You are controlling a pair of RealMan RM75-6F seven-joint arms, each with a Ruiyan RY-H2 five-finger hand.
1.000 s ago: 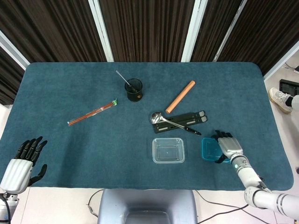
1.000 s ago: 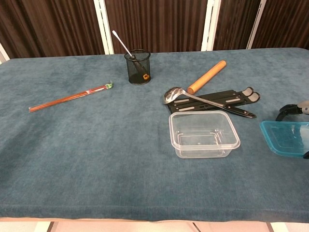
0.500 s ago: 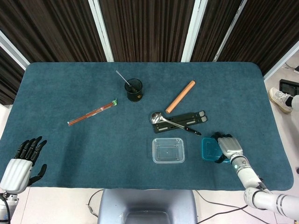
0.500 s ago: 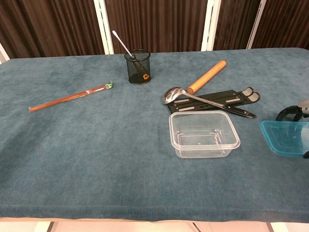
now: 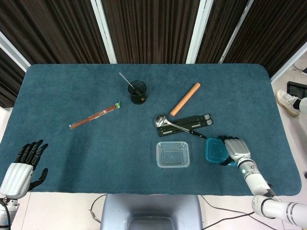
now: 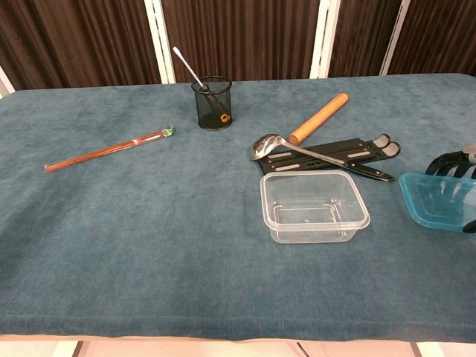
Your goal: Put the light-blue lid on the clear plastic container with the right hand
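The light-blue lid [image 5: 214, 151] [image 6: 437, 201] sits at the table's right side, tipped up a little off the cloth. My right hand [image 5: 234, 150] [image 6: 455, 165] grips its right edge, dark fingers across the top and the thumb under the near edge. The clear plastic container [image 5: 172, 154] [image 6: 314, 206] stands open and empty just left of the lid, a small gap between them. My left hand [image 5: 21, 167] hangs off the table's front left corner with its fingers spread and nothing in it.
Behind the container lie a metal ladle [image 5: 165, 121] on a black folding stand [image 5: 192, 124] and a wooden rolling pin [image 5: 185, 99]. A black mesh cup [image 5: 137, 92] with a stick in it stands further back. A red packet of chopsticks [image 5: 94, 115] lies left.
The right hand has closed around the lid's edge and the lid has risen slightly and shifted a touch left. The left hand has not moved.
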